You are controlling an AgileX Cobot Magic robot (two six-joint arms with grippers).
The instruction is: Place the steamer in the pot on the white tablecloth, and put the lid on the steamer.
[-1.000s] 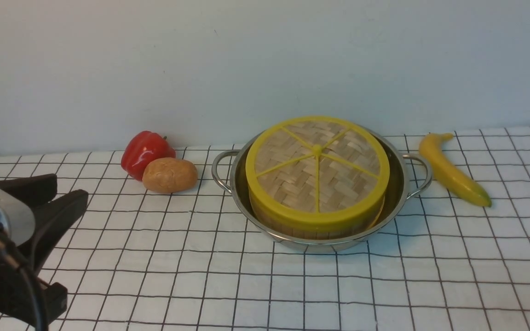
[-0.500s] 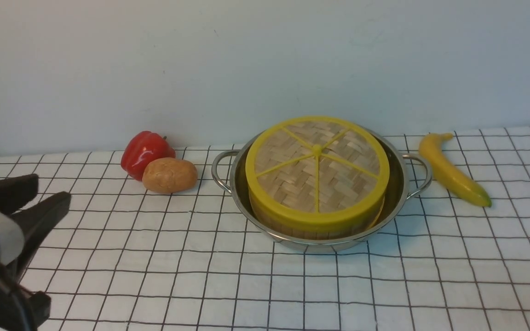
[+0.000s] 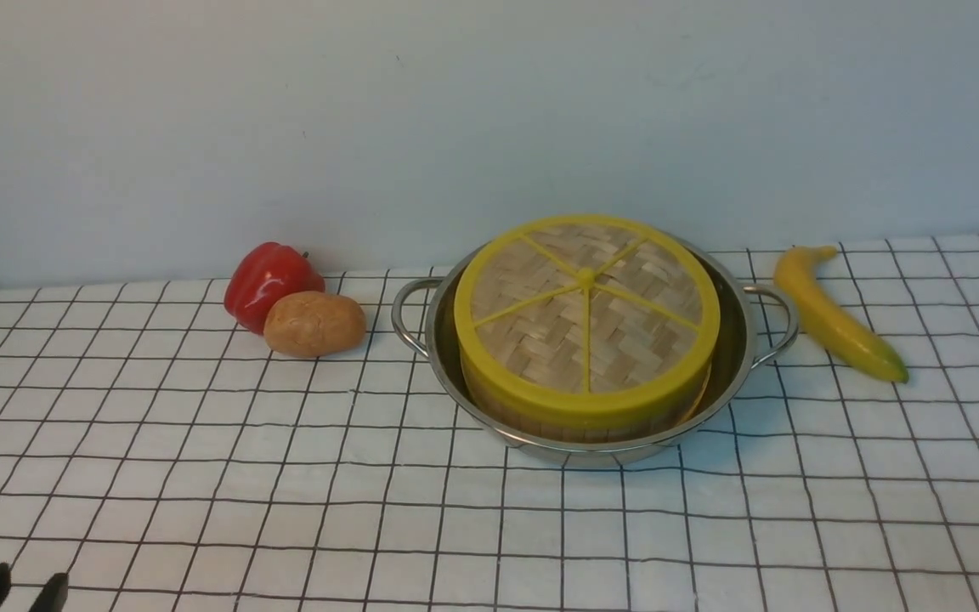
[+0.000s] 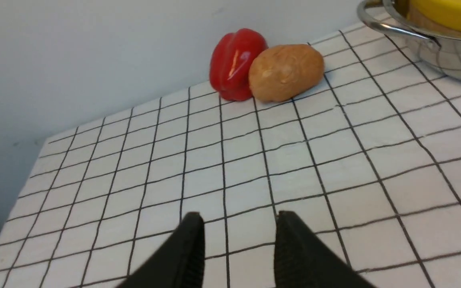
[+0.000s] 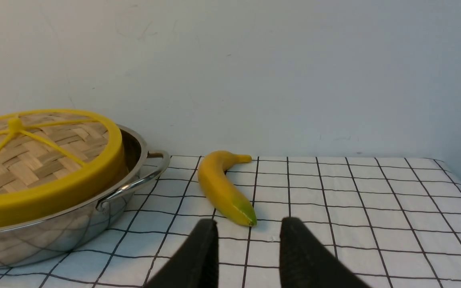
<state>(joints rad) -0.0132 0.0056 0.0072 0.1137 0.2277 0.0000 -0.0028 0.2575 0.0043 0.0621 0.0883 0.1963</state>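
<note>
The steel pot stands mid-table on the white tablecloth. Inside it sits the steamer, only a strip of its pale wall showing under the lid, which lies flat on top. My left gripper shows only its black fingertips at the front view's bottom-left corner. In the left wrist view the left gripper is open over bare cloth, well clear of the pot. In the right wrist view the right gripper is open and empty, near the banana's tip and beside the pot and lid.
A red pepper and a potato lie touching, left of the pot. A banana lies to the pot's right. A plain wall runs along the table's far edge. The cloth's left edge drops off nearby.
My left arm has drawn back toward the front-left corner; only its fingertips remain in the front view. Pot, steamer and lid have not moved.
</note>
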